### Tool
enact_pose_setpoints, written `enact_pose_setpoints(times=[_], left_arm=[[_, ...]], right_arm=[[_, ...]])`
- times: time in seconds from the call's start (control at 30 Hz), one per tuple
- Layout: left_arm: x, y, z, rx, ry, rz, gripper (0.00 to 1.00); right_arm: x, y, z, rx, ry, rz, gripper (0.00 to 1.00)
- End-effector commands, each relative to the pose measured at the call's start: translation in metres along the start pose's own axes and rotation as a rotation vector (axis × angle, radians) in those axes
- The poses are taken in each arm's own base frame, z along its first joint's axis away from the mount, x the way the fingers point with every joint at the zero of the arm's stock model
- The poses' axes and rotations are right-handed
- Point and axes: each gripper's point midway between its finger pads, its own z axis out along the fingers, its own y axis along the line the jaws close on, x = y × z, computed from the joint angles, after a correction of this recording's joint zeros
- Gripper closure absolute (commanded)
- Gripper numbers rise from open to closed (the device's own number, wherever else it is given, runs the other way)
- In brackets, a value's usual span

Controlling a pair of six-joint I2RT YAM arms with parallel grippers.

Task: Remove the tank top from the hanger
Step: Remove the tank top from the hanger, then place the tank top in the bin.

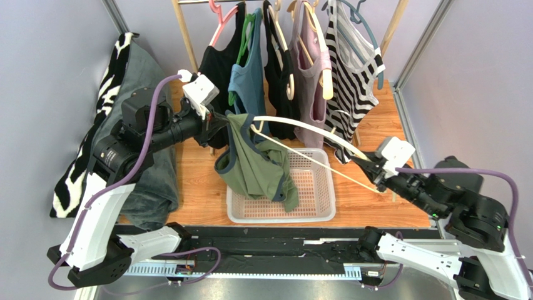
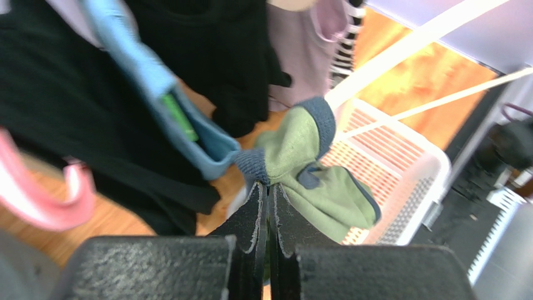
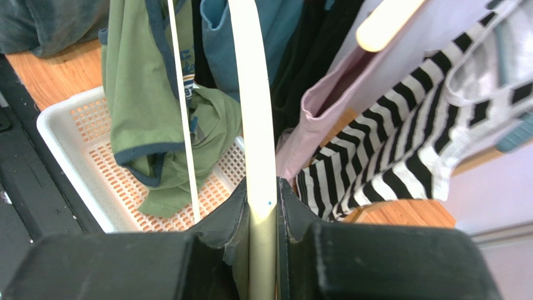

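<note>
Green tank top (image 1: 253, 165) hangs over the white basket (image 1: 326, 194), its hem drooping into the basket and its upper part caught on the cream hanger (image 1: 300, 128). Left pincer (image 2: 268, 187) is closed tight, pinching the top's navy-trimmed edge above the basket's far-left corner. Right pincer (image 3: 263, 197) is clamped on the hanger arm, just right of the basket. A striped top (image 1: 353, 69) hangs behind the basket. The wooden worktop (image 1: 375, 125) is under the basket.

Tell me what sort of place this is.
Probably a robot test cell staged as a laundry corner: a clothes rack of hung garments, a white basket on a wooden table, plain grey panel walls.
</note>
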Motion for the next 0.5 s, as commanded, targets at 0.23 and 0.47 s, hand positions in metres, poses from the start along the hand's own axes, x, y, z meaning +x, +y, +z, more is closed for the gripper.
enact_pose_setpoints(times=[0.23,0.47], left_arm=[[-0.046,-0.031,0.005,0.183,-0.108,-0.026,1.0],[-0.081,-0.112,0.019,0.493,-0.153,0.193,1.0]], right_arm=[[-0.012,-0.043,-0.075,0.191,-0.116,0.092,1.0],[-0.008,-0.059,-0.074,0.288,-0.094,0.087,1.0]])
